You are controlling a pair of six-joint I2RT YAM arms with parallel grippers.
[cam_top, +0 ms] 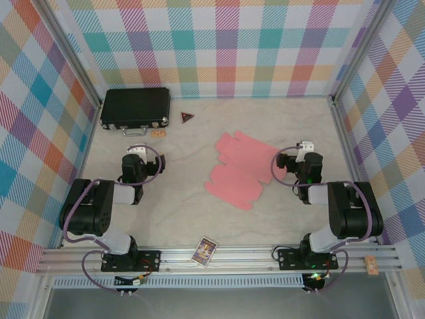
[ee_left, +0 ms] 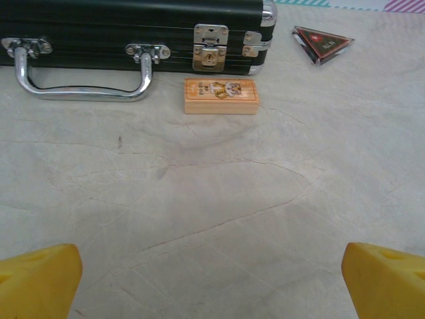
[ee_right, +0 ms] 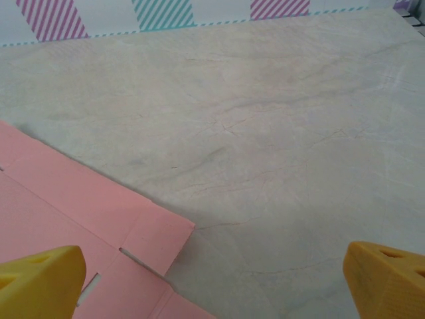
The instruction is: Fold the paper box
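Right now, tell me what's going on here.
Nothing is being handled yet. The pink paper box lies flat and unfolded on the table. The right gripper hangs open at its right edge; the left gripper is open too, facing the black case.

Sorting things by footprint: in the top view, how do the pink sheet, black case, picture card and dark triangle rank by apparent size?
Largest to smallest:
1. pink sheet
2. black case
3. picture card
4. dark triangle
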